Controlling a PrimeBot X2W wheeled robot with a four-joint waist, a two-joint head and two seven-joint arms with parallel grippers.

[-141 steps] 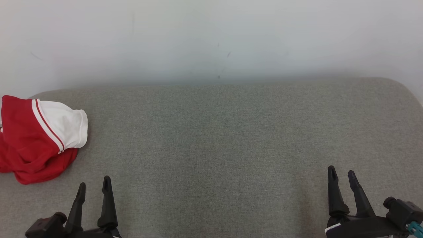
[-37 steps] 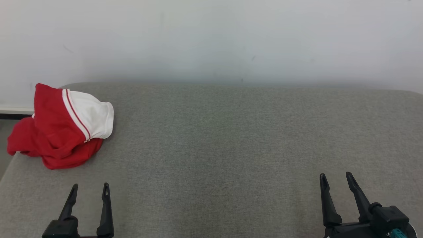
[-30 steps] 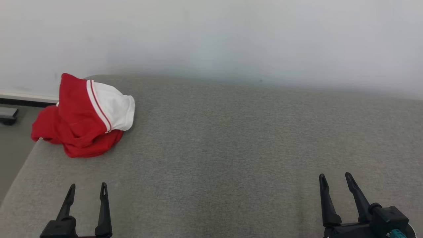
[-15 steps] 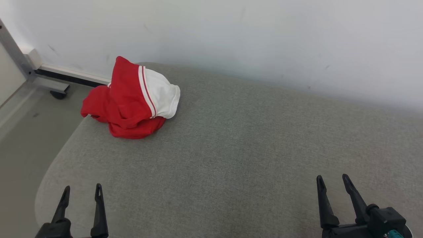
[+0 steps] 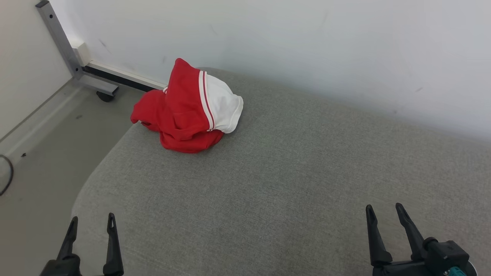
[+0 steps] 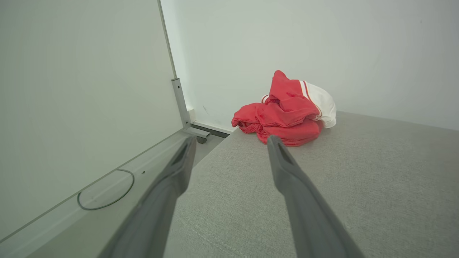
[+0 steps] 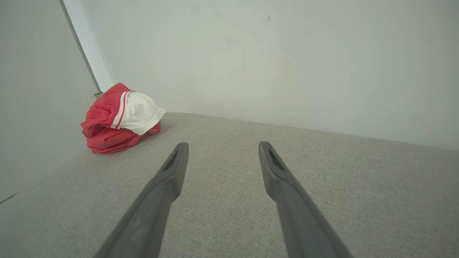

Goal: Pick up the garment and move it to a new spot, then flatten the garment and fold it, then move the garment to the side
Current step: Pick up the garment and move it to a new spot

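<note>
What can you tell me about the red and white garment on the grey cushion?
The garment is soft-looking red cloth with a white part, edged by thin red and white stripes. It lies crumpled in a heap, not folded, at the far left corner of the grey cushion, near the wall. Nothing holds it.

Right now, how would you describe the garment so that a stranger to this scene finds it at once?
A wide grey padded surface runs along a white wall. At its far left corner, near the wall, lies the garment, a crumpled heap. It is bright red with a white part edged in thin stripes, unlike its grey and white surroundings.
</note>
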